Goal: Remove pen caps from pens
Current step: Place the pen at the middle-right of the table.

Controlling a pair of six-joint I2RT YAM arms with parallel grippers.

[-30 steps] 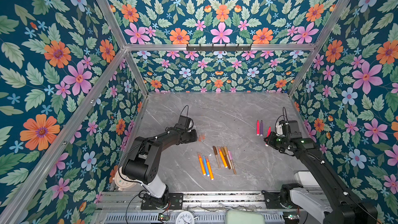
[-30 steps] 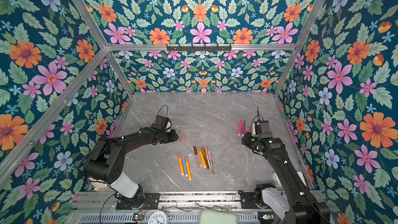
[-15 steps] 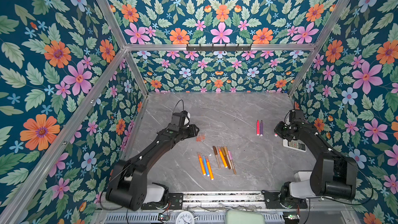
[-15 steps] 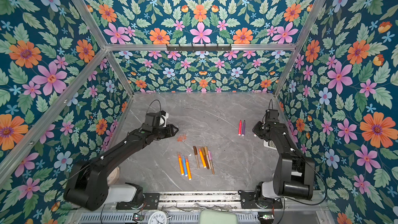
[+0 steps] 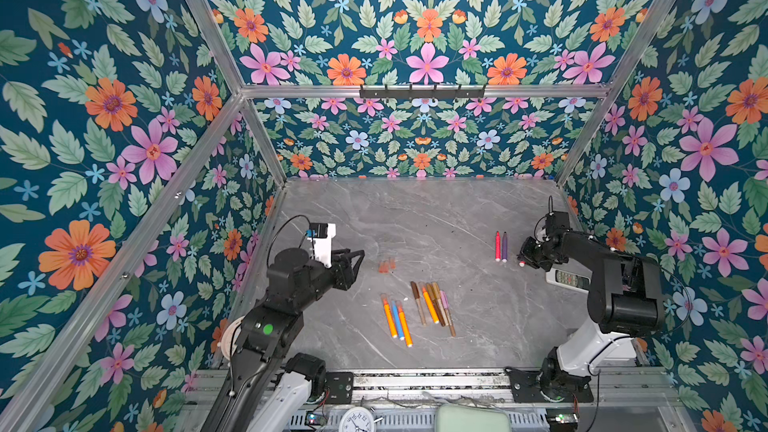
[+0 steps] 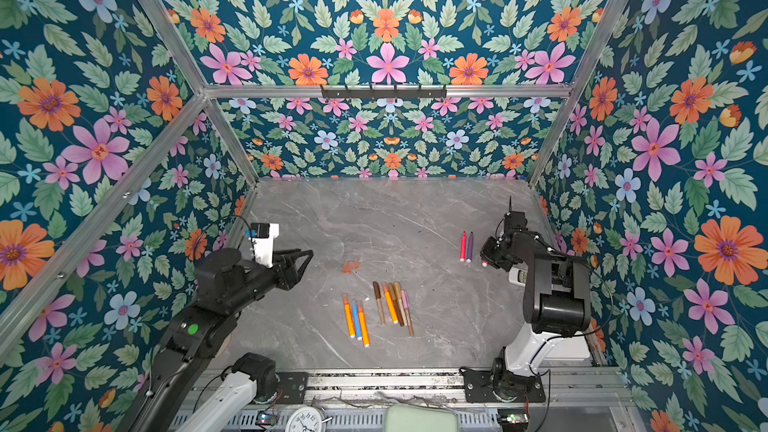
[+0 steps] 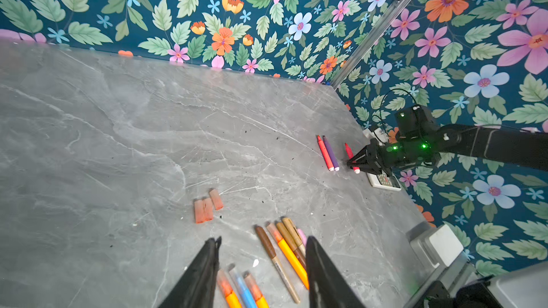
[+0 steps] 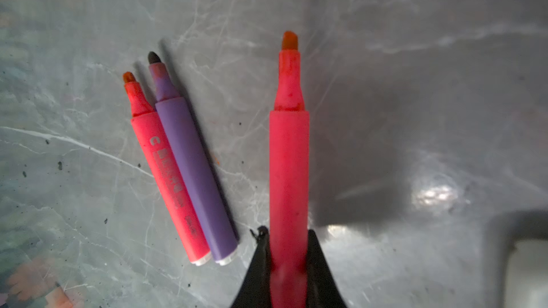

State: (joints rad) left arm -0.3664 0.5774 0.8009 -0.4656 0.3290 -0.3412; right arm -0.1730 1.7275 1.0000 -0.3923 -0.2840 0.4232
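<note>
I read the right gripper (image 8: 287, 234) clamped on an uncapped red pen (image 8: 289, 158). My left gripper (image 7: 263, 240): jaws apart, empty, pen caps (image 7: 207, 205) ahead.

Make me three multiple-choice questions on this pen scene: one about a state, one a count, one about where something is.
1. The pen in the right gripper is: A capped; B uncapped; C snapped.
2. The loose caps number: A one; B six; C three.
3. Those caps lie: A on the table near the left gripper; B in the right gripper; C on the held pen.

Answers: 1 B, its bare tip shows in the right wrist view. 2 C, the left wrist view shows three orange-red ones. 3 A, both top views show them on the table by the left gripper.
</note>
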